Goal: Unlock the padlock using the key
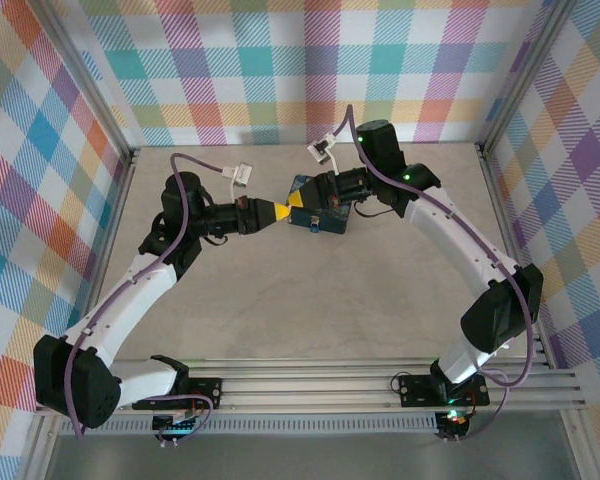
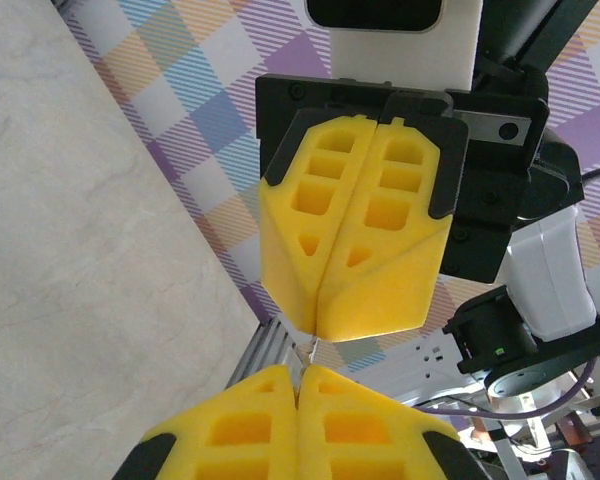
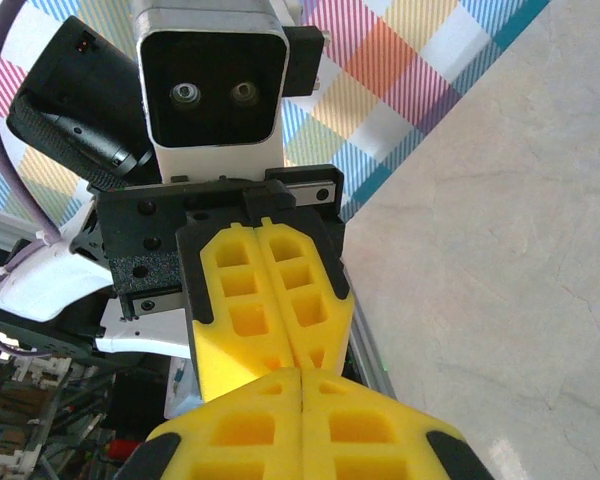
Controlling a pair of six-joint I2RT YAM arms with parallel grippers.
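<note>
Beige tabletop (image 1: 280, 300) inside plaid walls; at upper centre the left gripper (image 1: 279, 211) and right gripper (image 1: 297, 200) meet tip to tip, both clenched; a thin silvery sliver (image 2: 309, 352), perhaps the key, shows between their tips, gripped by which I cannot tell; the blue padlock (image 1: 315, 219) lies just under the right gripper.

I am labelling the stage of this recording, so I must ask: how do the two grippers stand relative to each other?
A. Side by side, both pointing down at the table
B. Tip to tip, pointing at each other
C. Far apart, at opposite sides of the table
B: in the top view the left gripper and the right gripper meet tip to tip.
</note>
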